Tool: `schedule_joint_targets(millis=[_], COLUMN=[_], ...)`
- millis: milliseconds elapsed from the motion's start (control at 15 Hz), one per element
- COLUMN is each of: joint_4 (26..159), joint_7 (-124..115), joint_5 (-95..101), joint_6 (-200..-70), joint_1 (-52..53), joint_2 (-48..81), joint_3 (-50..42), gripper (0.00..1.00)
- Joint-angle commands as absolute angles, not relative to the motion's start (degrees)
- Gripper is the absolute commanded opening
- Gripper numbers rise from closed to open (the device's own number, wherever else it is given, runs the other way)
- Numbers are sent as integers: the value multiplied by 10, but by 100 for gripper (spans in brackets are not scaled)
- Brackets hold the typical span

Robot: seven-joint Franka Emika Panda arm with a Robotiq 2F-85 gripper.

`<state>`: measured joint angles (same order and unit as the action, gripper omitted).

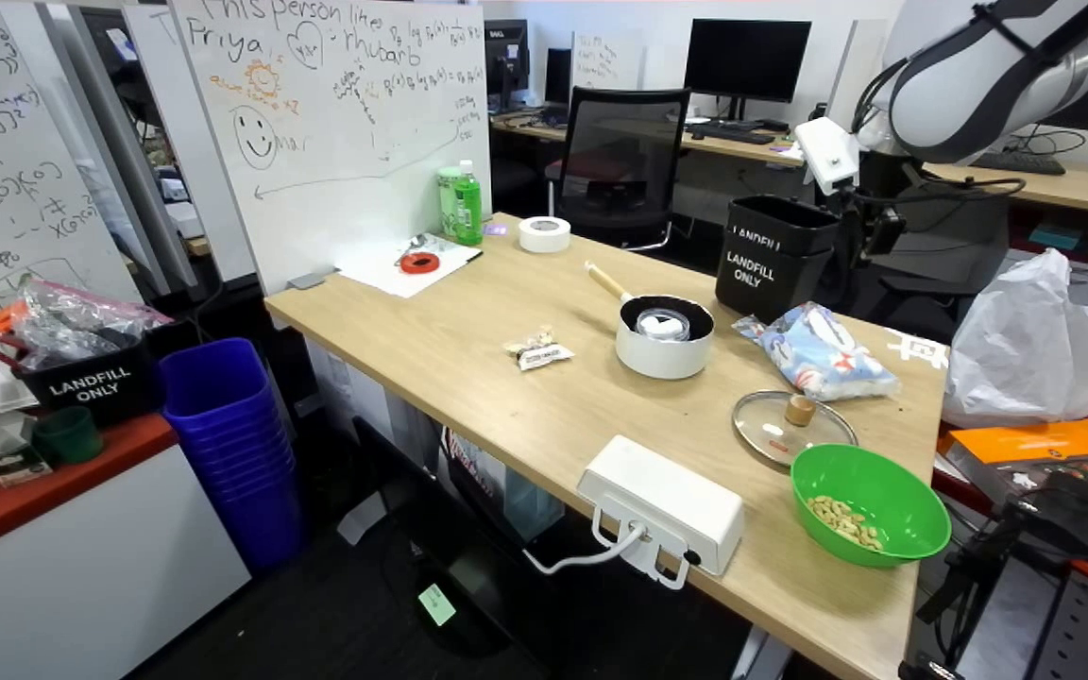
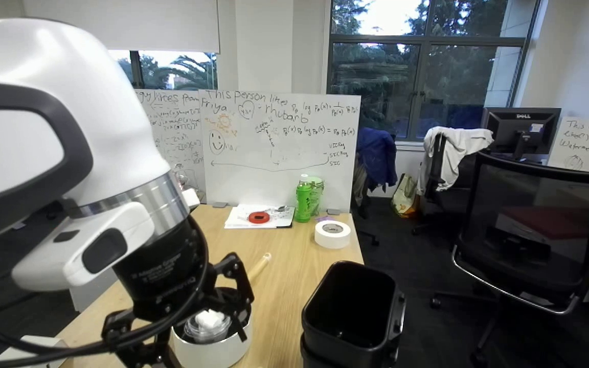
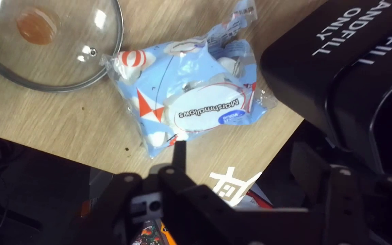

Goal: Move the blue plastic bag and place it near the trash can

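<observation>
Looks all but done, judging by a blue plastic bag [image 3: 189, 90] resting on the table [image 3: 63, 119] at the centre of the wrist view, just beside the black trash can [image 3: 322, 76] at right, and by an empty, wide-spread gripper [image 3: 239, 145] along the bottom, leaving perhaps a slight nudge or only a withdrawal.
</observation>
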<state>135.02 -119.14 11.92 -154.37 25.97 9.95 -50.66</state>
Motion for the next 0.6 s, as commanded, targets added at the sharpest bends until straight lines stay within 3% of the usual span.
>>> schedule_joint_targets(millis=[0, 67, 133, 333, 533], joint_4=[1359, 1361, 1360, 1351, 1357], joint_7=[-1148, -1129, -1125, -1129, -1109], joint_5=[110, 99, 109, 107, 98], joint_6=[-1531, -1529, -1527, -1531, -1526], joint_1=[266, 268, 184, 112, 89], joint_2=[43, 29, 9, 16, 4], joint_3=[-492, -485, -395, -312, -292], gripper=[100, 100, 100, 100, 100])
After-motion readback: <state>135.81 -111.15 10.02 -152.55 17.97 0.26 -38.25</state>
